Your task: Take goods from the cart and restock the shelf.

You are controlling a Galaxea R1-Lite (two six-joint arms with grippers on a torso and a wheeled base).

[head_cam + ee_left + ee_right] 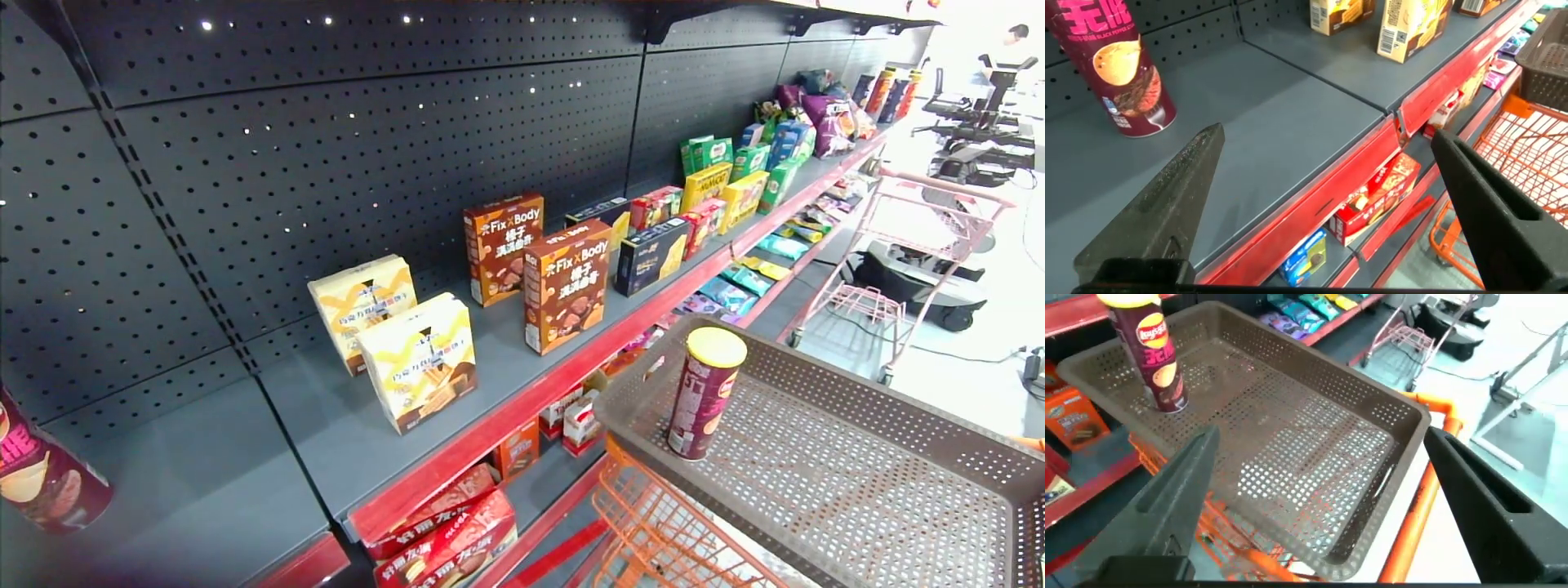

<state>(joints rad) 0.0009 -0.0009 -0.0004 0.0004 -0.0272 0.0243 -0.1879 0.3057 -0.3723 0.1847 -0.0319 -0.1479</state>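
Black fingers (1180, 490) spread, nothing pinched, either arm.
Right gripper (1323, 437) poised above the brown perforated tray (1290, 392), apparently lined up for the upright crisp can (1151, 355) at its shelf-side corner; left gripper (1327, 139) beyond the tray, over the grey shelf (1274, 122) beside a stocked can (1118, 65).

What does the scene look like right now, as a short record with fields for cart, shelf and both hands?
Cart: red can upright in the brown basket
Shelf: second can upright on the left; boxes further right
Left hand: open, empty, by the shelf's front edge
Right hand: open, empty, above the basket
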